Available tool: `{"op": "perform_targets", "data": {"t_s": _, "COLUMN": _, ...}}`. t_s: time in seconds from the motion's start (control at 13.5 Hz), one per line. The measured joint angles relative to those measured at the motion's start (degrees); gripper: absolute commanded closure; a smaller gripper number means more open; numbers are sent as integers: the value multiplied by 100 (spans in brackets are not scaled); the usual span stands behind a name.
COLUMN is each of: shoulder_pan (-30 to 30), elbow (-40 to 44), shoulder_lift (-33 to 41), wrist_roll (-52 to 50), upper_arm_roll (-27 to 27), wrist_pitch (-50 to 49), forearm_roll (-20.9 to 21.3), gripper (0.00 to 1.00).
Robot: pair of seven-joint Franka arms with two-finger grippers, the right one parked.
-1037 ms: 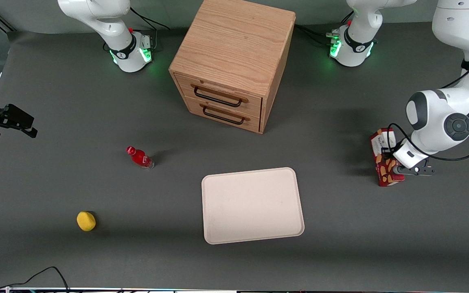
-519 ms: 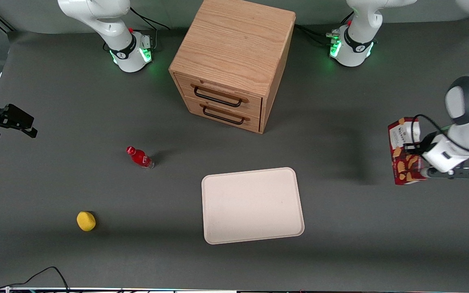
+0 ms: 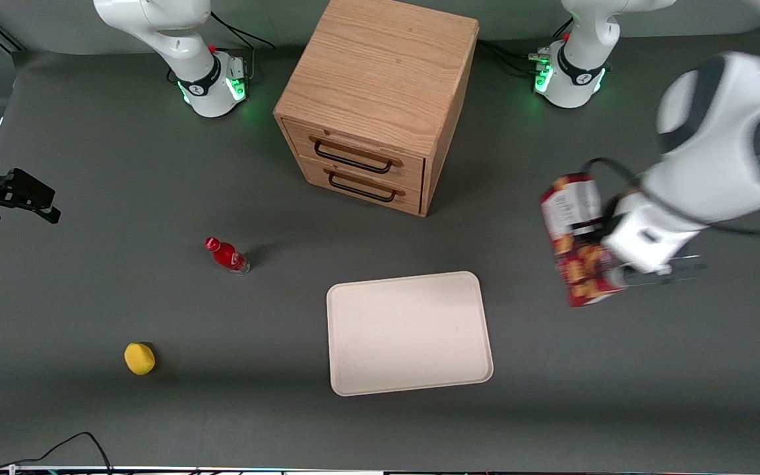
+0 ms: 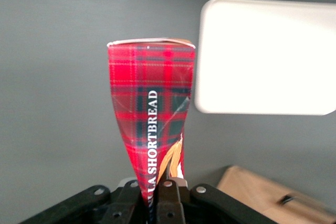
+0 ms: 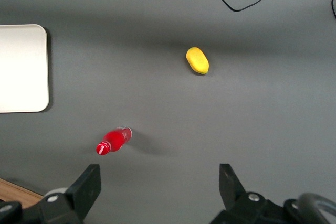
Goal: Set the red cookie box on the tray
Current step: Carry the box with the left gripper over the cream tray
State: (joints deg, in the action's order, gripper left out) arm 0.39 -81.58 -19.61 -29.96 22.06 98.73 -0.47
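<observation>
Hand (image 3: 607, 267) clamped on red cookie box (image 3: 574, 239), fingers (image 4: 167, 198) pinching box's narrow end; carton visibly squeezed there. Box held in air above grey surface (image 3: 156, 165), near tray (image 3: 409, 333) toward working arm's end, not over it. Tray bare. Wooden drawer cabinet (image 3: 375, 99) farther from front camera than tray. Small red bottle (image 3: 226, 255) and yellow object (image 3: 139, 358) toward parked arm's end.

I see a glossy printed cardboard box (image 3: 574, 241) pinched in my matt black gripper (image 4: 157, 200), a smooth matt tray (image 3: 409, 333), a grained wooden cabinet (image 3: 380, 99), matt grey tabletop (image 3: 123, 290).
</observation>
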Motion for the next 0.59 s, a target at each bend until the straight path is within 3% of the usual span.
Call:
{"op": "perform_targets", "data": {"t_s": 0.22, "shoulder_pan": -228, "elbow": -2, "shoulder_lift": -1007, "wrist_roll": -783, "upper_arm_roll": 424, "wrist_pitch": 1465, "forearm_roll": 628, "gripper": 100}}
{"op": "perform_targets", "data": {"t_s": 0.52, "shoulder_pan": -402, "elbow": -29, "shoulder_lift": -2349, "wrist_roll": -1183, "upper_arm_roll": 479, "wrist_pitch": 3036, "forearm_roll": 1737, "gripper": 100}}
{"op": "perform_targets", "data": {"t_s": 0.59, "shoulder_pan": -420, "elbow": -37, "shoulder_lift": -2573, "wrist_roll": -1236, "upper_arm_roll": 481, "wrist_pitch": 3246, "forearm_roll": 1937, "gripper": 94}}
